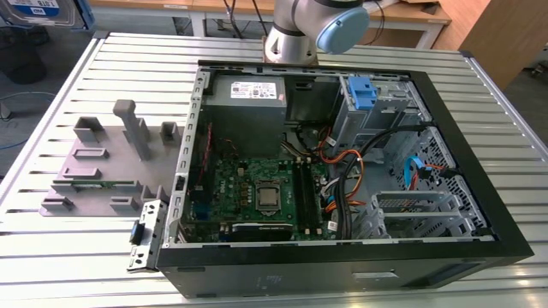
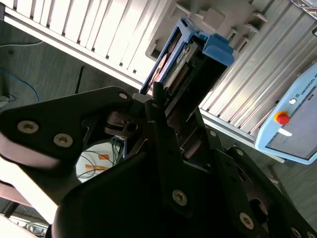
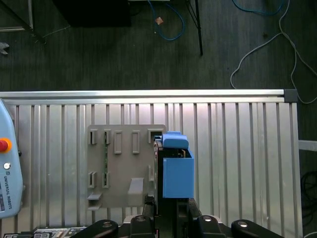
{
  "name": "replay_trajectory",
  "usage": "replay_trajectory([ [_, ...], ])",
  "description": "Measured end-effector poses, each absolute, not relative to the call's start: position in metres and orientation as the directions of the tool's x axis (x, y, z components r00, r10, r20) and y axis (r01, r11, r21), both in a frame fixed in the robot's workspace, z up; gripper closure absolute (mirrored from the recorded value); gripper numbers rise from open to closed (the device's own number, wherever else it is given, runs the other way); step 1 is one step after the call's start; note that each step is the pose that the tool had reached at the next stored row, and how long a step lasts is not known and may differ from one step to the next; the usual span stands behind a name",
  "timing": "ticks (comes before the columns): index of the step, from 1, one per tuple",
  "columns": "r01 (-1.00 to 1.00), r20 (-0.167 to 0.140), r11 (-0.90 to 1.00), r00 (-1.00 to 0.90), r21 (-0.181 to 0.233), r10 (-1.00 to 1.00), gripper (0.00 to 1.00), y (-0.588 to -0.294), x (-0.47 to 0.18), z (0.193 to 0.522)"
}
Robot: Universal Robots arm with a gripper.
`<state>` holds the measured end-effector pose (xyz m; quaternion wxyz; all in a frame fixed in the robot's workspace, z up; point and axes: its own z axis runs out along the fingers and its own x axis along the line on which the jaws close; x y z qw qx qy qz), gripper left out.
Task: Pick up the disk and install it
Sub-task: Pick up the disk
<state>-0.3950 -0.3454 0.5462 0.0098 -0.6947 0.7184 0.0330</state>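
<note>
**Blue-framed disk clamped in the gripper over the slatted table**

We see the gripper (image 3: 171,202) clenched on the disk (image 3: 177,171). In the first wrist view its black fingers (image 3: 190,206) hold the blue carrier from both sides, and the carrier's tab points away from the camera. In the second wrist view the disk (image 2: 195,59) shows its edge: a metal body with a row of connector pins, framed in blue, pinched between the dark fingers (image 2: 157,101).

Beyond the disk lie the grey fixture plate (image 3: 124,171) with its upright holders and the ribbed metal table (image 3: 237,148). The disk sits over the plate's edge, and both look well apart from it. A pale blue pendant (image 3: 7,183) with a red button rests on the table beside the plate, and cables (image 3: 168,25) trail on the dark floor past the table's rim.

In the exterior view the open computer case (image 1: 479,192) lies flat on the table, with the plate just beside it on the exterior view's left. Inside the case we make out the green motherboard (image 1: 256,186), the grey power supply (image 1: 248,93) at the far side, and a narrow blue bracket (image 1: 364,93) standing in the drive cage. The arm (image 1: 312,29) rises from behind the case's far wall.
</note>
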Motion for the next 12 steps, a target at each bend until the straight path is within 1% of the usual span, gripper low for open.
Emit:
replay_trajectory([
  [12,-0.999,-0.06,0.033,-0.035,0.034,-0.998,0.65,-0.345,-0.395,0.557],
])
